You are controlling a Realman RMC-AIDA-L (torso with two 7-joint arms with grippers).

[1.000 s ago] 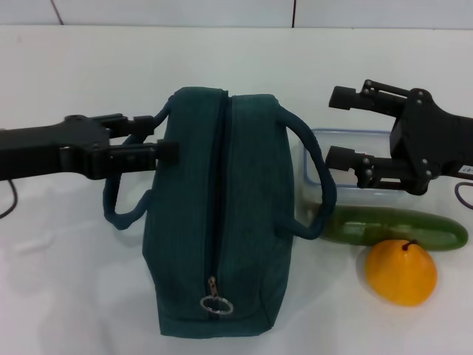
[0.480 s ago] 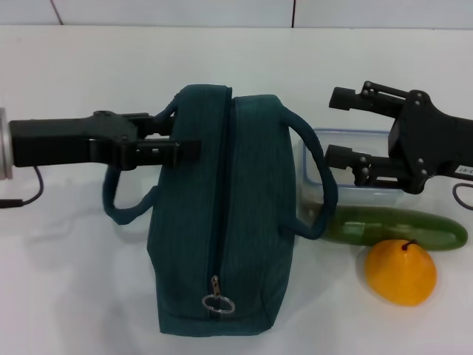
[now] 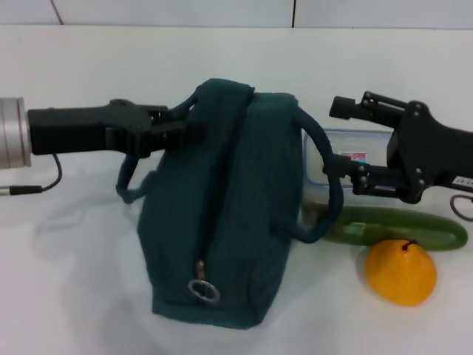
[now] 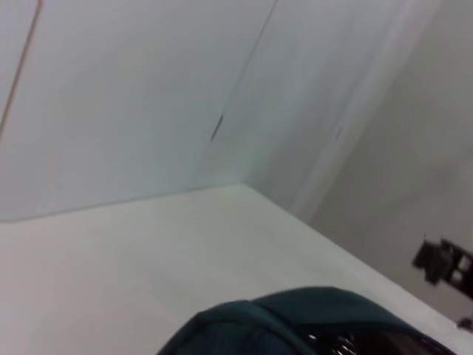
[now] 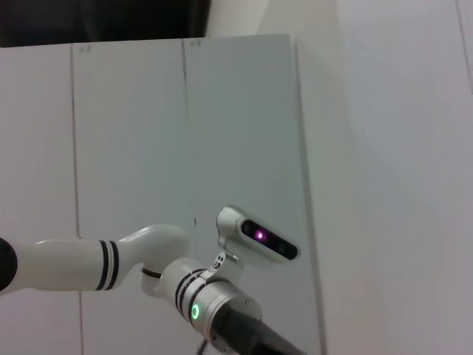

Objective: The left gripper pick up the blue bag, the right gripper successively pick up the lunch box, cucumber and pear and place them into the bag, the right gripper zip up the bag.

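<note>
You have one bag (image 3: 222,214) on the desk (image 3: 89,281), tilted, its zipper ring (image 3: 202,290) facing you and two handles showing. The left gripper (image 3: 181,126) is closing its fingers on the left handle at the bag's top edge. Right of the bag lie one lunch box (image 3: 347,166), one cucumber (image 3: 399,228) and one pear (image 3: 401,271); the pear touches the cucumber. The right gripper (image 3: 341,137) hovers over the lunch box, fingers spread apart, holding nothing. The left wrist view shows the bag's top (image 4: 295,325) against a wall and part of a gripper at the right edge. The right wrist view alone shows the left arm (image 5: 148,266) with its green light.
</note>
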